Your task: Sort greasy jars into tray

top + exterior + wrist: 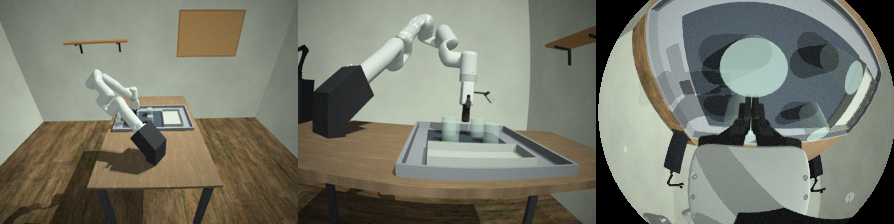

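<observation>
Jaws [134, 111] [465, 121] closed, empty, above the mat [157, 117] [431, 135] [771, 107]; probing each jar low and slowly should avoid tipping.

The arm [129, 115] [384, 57] has smooth white tubular links with rounded elbows, a pale grey band above the hand, and a blocky black base [150, 141] [350, 91] near the tabletop's middle in the top view. The gripper [134, 111] [465, 121] [751, 101] pairs a white housing, small round screws on its sides, with slim black fingers.

tool [751, 101]: closed, empty | jars [754, 67]: on dark mat [783, 30] | pale tray [852, 107]: right edge
</observation>
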Motion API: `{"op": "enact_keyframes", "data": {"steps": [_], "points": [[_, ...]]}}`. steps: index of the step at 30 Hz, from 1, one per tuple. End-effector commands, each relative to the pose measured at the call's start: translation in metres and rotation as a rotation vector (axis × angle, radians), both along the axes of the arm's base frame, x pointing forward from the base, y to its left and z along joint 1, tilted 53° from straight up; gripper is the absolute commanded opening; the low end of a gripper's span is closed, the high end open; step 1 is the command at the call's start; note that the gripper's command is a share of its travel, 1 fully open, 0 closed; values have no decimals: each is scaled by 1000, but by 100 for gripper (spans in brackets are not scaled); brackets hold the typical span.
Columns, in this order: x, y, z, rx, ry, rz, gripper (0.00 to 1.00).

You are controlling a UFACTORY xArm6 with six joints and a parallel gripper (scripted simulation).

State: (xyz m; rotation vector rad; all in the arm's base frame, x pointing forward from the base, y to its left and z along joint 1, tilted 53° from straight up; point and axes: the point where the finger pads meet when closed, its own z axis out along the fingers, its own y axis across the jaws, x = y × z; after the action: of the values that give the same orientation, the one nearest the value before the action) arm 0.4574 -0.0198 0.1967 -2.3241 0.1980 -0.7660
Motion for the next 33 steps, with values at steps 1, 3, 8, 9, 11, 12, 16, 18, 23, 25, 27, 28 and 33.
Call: {"op": "enact_keyframes", "data": {"steps": [1,3,8,9,11,12,16,18,23,25,27,28,33], "points": [[1,-1,1,-1,-2,-1,0],[1,-1,1,-1,-2,-1,0],[2,-1,2,-1,-2,-1,0],[2,-1,2,-1,-2,-1,0],[2,-1,2,-1,-2,-1,0],[2,-1,2,-1,-2,-1,0],[2,-1,2,-1,-2,-1,0],[2,-2,2,-1,-2,-1,0],[3,-2,2,-1,-2,-1,0],[3,-2,2,-1,-2,-1,0],[3,-2,3,-1,-2,-1,0],[3,-2,3,-1,-2,-1,0],[4,-2,3,-1,-2,-1,0]]}}
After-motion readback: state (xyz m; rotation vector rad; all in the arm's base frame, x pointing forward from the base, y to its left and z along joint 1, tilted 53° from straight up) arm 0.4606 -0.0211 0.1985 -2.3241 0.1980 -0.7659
